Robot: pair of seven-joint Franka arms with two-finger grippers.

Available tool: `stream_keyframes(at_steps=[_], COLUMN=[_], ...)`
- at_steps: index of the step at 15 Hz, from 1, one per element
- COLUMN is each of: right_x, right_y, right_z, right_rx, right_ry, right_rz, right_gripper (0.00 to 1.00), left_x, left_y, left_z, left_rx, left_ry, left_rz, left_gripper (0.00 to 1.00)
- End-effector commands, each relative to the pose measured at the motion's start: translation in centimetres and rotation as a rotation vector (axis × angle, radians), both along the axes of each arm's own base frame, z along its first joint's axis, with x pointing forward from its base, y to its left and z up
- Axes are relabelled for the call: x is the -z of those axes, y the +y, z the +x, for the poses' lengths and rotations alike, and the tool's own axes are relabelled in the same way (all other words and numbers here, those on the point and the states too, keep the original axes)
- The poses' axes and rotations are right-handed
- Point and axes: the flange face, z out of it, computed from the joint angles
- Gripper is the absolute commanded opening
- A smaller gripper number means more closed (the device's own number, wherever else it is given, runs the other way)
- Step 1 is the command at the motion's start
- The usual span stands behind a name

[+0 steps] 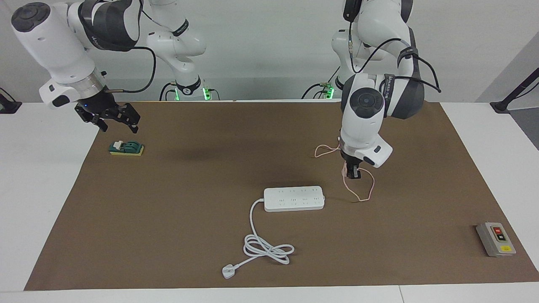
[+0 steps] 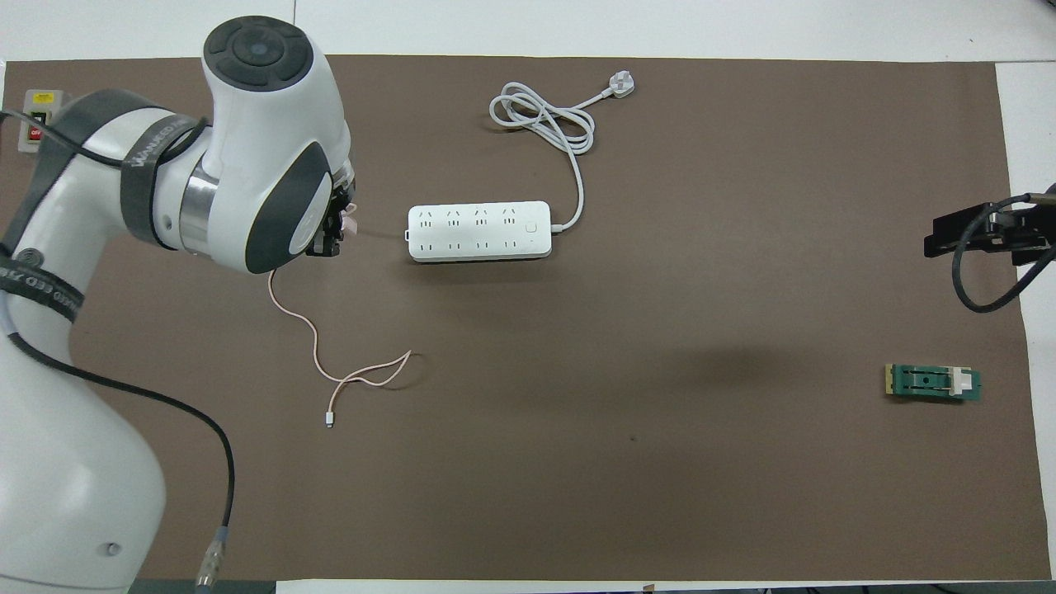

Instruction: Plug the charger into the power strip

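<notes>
The white power strip (image 1: 294, 198) (image 2: 479, 232) lies flat in the middle of the brown mat, sockets up. My left gripper (image 1: 353, 174) (image 2: 337, 234) hangs well above the mat beside the strip's end toward the left arm, shut on the small pale-pink charger (image 1: 345, 171) (image 2: 350, 216). The charger's thin pink cable (image 1: 363, 190) (image 2: 314, 340) trails from it across the mat toward the robots. My right gripper (image 1: 114, 120) (image 2: 983, 234) waits open and empty in the air at the right arm's end of the table.
The strip's thick white cord (image 1: 266, 247) (image 2: 544, 122) coils farther from the robots and ends in a flat plug (image 1: 228, 271). A grey button box (image 1: 495, 239) sits at the left arm's end. A green block (image 1: 126, 148) (image 2: 934, 384) lies nearer the robots than the right gripper.
</notes>
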Motion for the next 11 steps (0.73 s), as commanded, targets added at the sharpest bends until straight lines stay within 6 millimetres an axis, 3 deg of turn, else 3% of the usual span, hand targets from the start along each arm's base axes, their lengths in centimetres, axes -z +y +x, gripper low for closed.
stream_keyframes(at_steps=[1,4,11], right_x=[-0.3,-0.3,-0.3], right_y=[-0.3,-0.3,-0.3], right_z=[-0.4,-0.4,-0.4], right_rx=[-0.011,-0.011,-0.011], right_ry=[-0.002,-0.002,-0.002], right_rz=[-0.009,-0.009,-0.009], right_gripper=[1.0,1.0,1.0], left_x=[1.3,2.6,3.7], left_y=[-2.9,-4.9,-6.0], left_z=[1.3,2.6,3.0], left_rx=[-0.028,-0.041,-0.039], left_ry=[0.014,0.005,-0.017], left_rz=[0.012,0.005,-0.012], left_gripper=[0.0,0.0,0.0])
